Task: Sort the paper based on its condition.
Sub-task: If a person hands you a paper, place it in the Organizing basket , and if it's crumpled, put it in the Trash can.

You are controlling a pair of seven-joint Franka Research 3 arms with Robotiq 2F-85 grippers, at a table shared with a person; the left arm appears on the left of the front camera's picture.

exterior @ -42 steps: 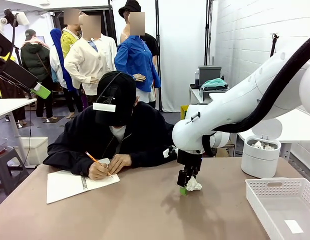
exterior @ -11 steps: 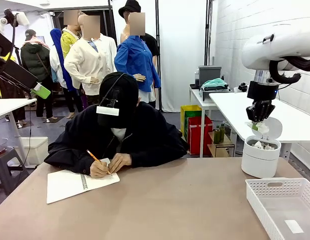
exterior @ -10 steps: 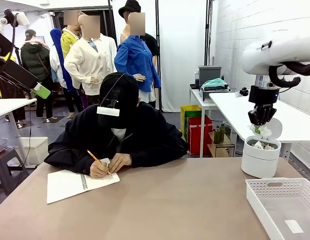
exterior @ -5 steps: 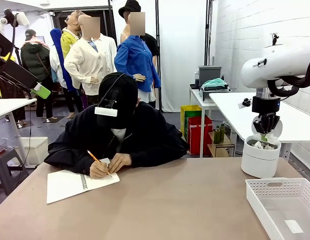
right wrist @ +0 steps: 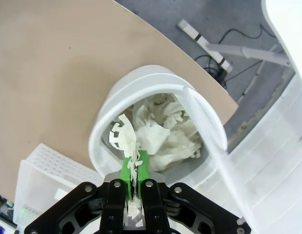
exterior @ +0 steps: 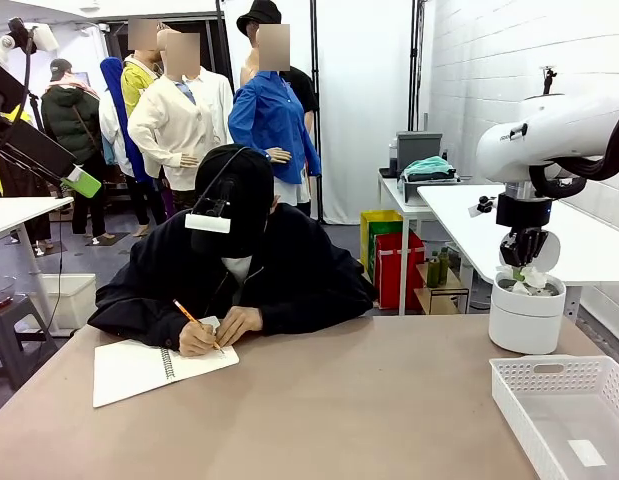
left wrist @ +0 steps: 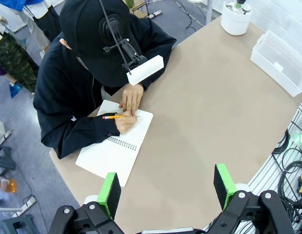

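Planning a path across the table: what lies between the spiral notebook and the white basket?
Nothing. In the front view, bare tan tabletop runs from the spiral notebook to the white basket.

L claw (left wrist: 166,179) spread, person (left wrist: 87,73) writing in notebook (left wrist: 111,153) w/ pencil (left wrist: 114,117)

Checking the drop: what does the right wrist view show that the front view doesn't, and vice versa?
Right wrist view: crumpled white paper wads piled inside the round white bin; ragged white paper pinched in the shut right gripper. Front view: a person writing with an orange pencil in an open spiral notebook. Both: bin, gripper above it, white slotted plastic basket, tan table.
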